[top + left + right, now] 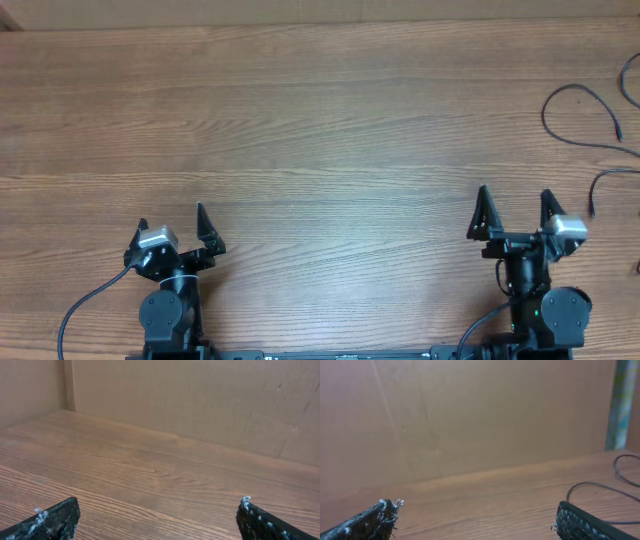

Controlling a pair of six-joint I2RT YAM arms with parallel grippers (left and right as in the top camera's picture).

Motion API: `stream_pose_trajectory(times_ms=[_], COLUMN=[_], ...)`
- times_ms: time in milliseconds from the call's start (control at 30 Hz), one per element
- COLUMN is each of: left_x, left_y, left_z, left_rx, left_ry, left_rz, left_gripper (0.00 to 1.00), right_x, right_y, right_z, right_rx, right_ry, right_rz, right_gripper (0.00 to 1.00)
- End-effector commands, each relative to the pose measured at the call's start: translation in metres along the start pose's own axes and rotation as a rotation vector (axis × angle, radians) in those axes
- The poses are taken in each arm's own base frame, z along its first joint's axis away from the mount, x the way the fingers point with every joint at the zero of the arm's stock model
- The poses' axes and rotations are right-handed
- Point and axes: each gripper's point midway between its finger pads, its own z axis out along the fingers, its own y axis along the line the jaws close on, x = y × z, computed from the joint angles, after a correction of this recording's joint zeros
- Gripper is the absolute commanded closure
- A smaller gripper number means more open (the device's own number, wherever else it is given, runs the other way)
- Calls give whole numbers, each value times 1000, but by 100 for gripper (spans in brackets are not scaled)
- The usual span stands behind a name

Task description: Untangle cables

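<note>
Thin black cables lie as loose curvy strands at the table's far right edge: one looped strand (578, 112) with a plug end, and another strand (604, 183) below it. They also show in the right wrist view (600, 486) at the right. My left gripper (172, 222) is open and empty near the front left of the table; its fingertips show in the left wrist view (157, 512). My right gripper (514, 205) is open and empty at the front right, to the left of and nearer than the cables; in its wrist view (476, 515) nothing sits between the jaws.
The wooden table (300, 130) is backed by brown cardboard walls (200, 400). Thick black arm wiring (75, 310) loops beside the left arm's base. A grey-green post (621, 402) stands at the far right corner.
</note>
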Motion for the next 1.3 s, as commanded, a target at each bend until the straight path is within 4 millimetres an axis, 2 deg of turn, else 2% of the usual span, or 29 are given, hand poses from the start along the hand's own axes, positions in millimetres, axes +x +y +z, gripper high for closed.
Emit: stream_pose_trajectory(times_ms=[0,267,533,700,800,1000,1267], left_x=[0,0,0,0,0,0,0], left_y=[-2,-2,-2,-2,-2,-2,-2], left_z=[0,0,0,0,0,0,0], left_rx=[10,10,10,10,10,10,10], left_ry=[-5,-5,-5,-5,-5,-5,-5], left_rz=[25,25,25,25,25,25,25], left_gripper=[1,0,0,1,1,0,0], right_x=[-2,3,35,35,38,67,67], right_y=[-8,-8,-3,-4,4,11,11], right_z=[-4,-3,4,4,4,2,2], right_rx=[31,31,-32,-25,-70,-121,-120], right_ry=[-51,-45,-27,-29,-18,108,108], right_rz=[-4,-6,-7,-47,-83,-31,3], right_gripper=[0,0,0,0,0,0,0])
